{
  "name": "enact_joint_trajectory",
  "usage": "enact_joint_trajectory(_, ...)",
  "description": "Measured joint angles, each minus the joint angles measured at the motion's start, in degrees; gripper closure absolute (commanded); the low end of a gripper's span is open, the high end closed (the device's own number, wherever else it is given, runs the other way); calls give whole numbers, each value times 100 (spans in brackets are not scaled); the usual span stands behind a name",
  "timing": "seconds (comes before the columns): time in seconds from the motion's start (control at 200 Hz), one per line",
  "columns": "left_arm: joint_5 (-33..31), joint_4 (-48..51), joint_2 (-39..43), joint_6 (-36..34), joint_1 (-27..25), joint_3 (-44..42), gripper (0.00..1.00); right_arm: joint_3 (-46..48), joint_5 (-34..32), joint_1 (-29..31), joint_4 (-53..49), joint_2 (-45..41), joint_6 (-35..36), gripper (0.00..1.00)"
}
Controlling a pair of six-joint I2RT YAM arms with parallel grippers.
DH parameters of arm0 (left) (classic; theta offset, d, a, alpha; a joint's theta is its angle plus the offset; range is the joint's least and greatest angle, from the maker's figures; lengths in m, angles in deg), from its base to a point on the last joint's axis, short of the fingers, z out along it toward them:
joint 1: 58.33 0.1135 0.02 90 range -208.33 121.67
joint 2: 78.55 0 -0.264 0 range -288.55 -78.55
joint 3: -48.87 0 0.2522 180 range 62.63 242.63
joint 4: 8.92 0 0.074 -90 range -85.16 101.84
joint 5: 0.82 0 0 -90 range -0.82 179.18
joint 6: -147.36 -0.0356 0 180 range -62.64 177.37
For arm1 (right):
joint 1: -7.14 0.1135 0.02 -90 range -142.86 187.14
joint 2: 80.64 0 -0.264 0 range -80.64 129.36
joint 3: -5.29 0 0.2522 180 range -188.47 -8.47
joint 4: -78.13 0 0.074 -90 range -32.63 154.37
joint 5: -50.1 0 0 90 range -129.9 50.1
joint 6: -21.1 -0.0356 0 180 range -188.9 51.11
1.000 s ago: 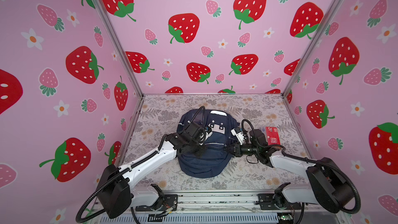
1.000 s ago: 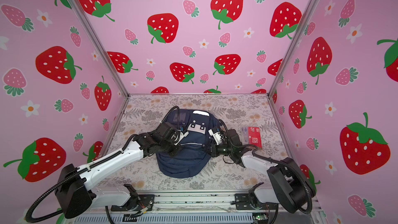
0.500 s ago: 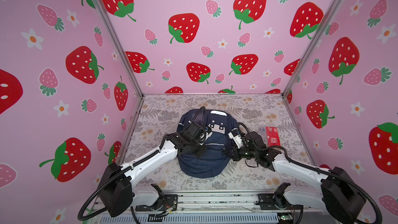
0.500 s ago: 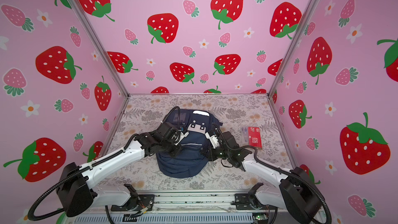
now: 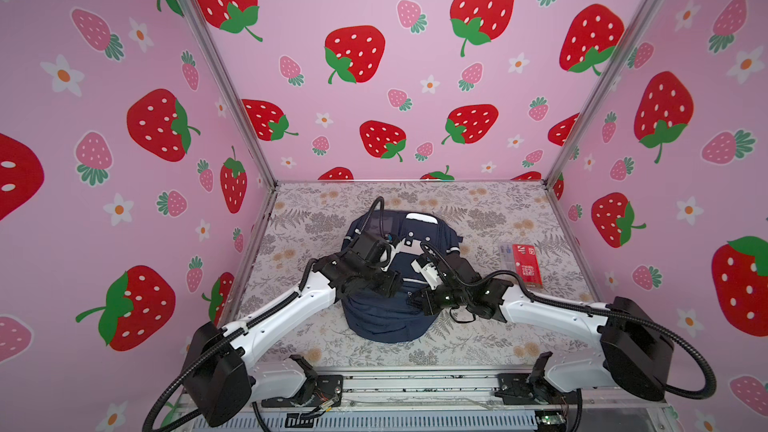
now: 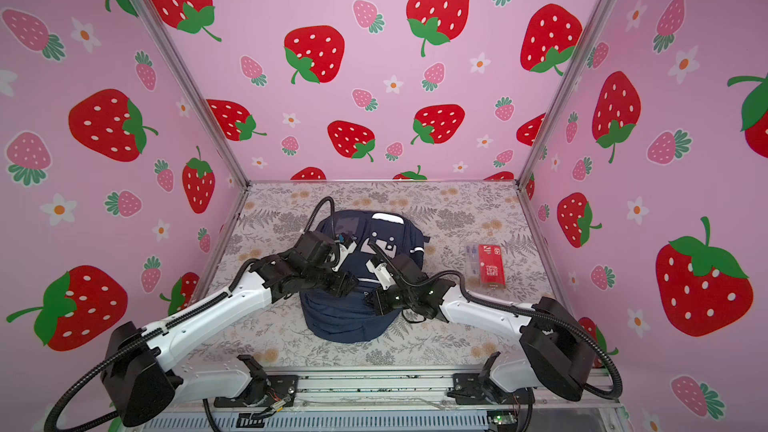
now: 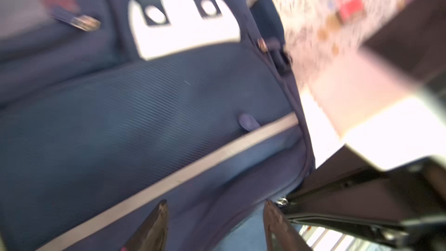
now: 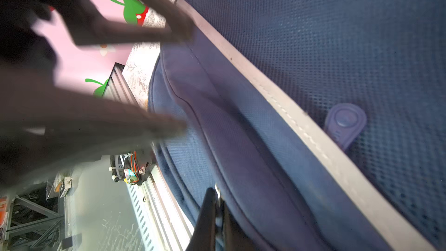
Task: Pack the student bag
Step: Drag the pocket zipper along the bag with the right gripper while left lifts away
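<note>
The navy student bag [image 5: 380, 320] [image 6: 338, 322] lies on its back mid-table, its white face patch [image 7: 188, 32] toward the rear. My left gripper [image 7: 214, 216] [image 5: 394, 284] hovers open over the lower front pocket, just below the silver stripe [image 7: 193, 172], with only bag fabric showing in the gap. My right gripper [image 8: 217, 196] [image 5: 415, 302] is shut on a small metal zip pull [image 7: 282, 201] at the pocket's seam, close beside the left gripper. In the right wrist view the left fingers [image 8: 169, 32] stand spread above the bag [image 8: 313, 32].
A flat red box [image 5: 524, 263] [image 6: 488, 265] lies on the floral table top right of the bag. Pink strawberry walls close in three sides. A metal rail [image 5: 415, 384] with the arm bases runs along the front edge.
My left gripper has gone from shut to open over the front pocket. My right gripper has slid left and nearer along the bag, staying shut.
</note>
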Motion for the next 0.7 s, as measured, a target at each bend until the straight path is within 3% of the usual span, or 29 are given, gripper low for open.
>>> enact_joint_trajectory(0.125,-31,175,446,330,1176,223,26,2,-4,0,-142,-50,7,100)
enact_joint_trajectory(0.195,98,234,487,538,1884,273,36,2,-15,0,-195,-70,9,100)
enact_joint_trajectory(0.27,452,299,225,699,2415,289,41,2,-33,0,-216,-83,13,100)
enact_joint_trajectory(0.525,1467,291,-1276,1226,2549,280,45,2,-105,2,-363,-120,52,100)
enact_joint_trajectory(0.7,1781,-144,-1283,1609,2597,13,91,0,-140,20,-505,-151,72,100)
